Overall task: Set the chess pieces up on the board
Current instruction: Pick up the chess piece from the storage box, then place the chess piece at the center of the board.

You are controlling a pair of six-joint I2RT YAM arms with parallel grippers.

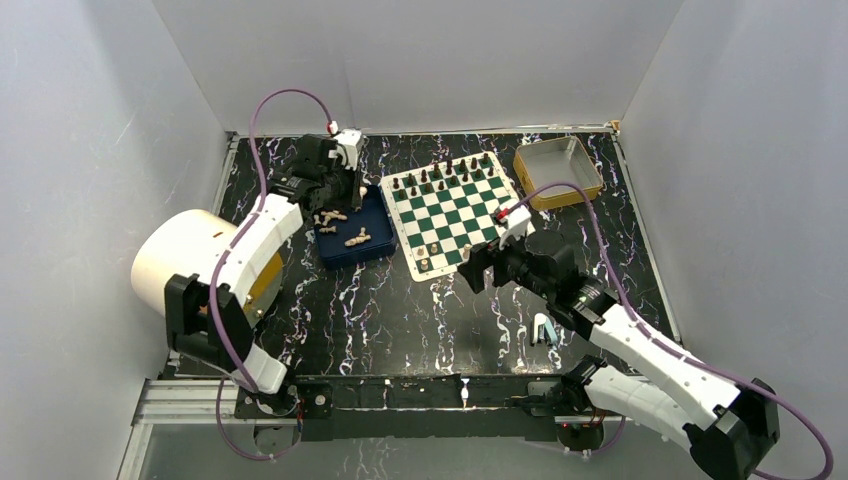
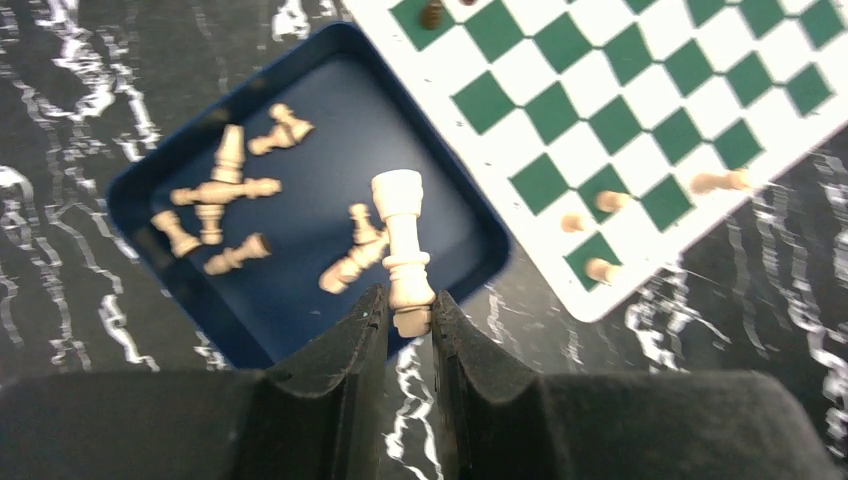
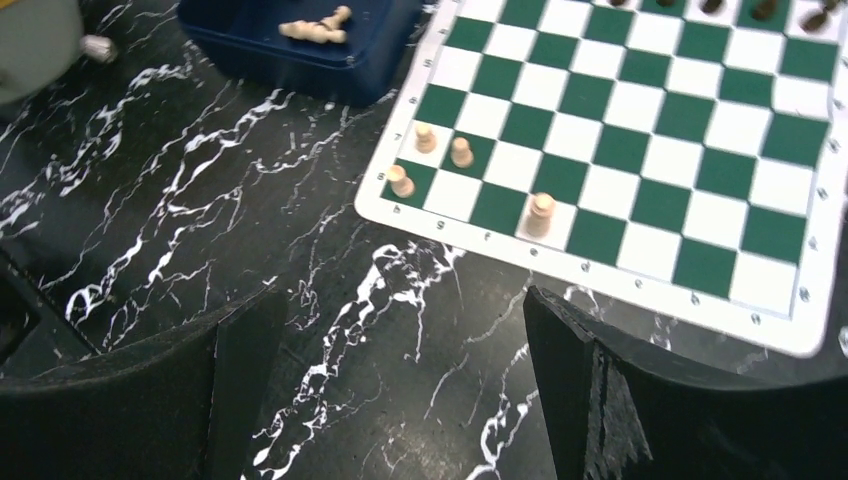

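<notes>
My left gripper (image 1: 341, 186) hangs over the blue tray (image 1: 374, 251). In the left wrist view it (image 2: 410, 315) is shut on the base of a cream chess piece (image 2: 400, 235), held above the tray (image 2: 320, 170). Several cream pieces (image 2: 215, 190) lie flat in the tray. The green and white board (image 1: 452, 215) has a few cream pieces (image 3: 461, 152) standing near its near-left corner, one (image 3: 541, 212) on the edge row. My right gripper (image 1: 478, 266) is open and empty (image 3: 400, 320) over the table just off that corner.
Dark pieces (image 1: 445, 172) fill the board's far rows. A yellow-rimmed tin (image 1: 558, 172) sits at the back right. A large white cylinder (image 1: 190, 255) stands at the left. A small pale object (image 1: 543, 328) lies near the right arm.
</notes>
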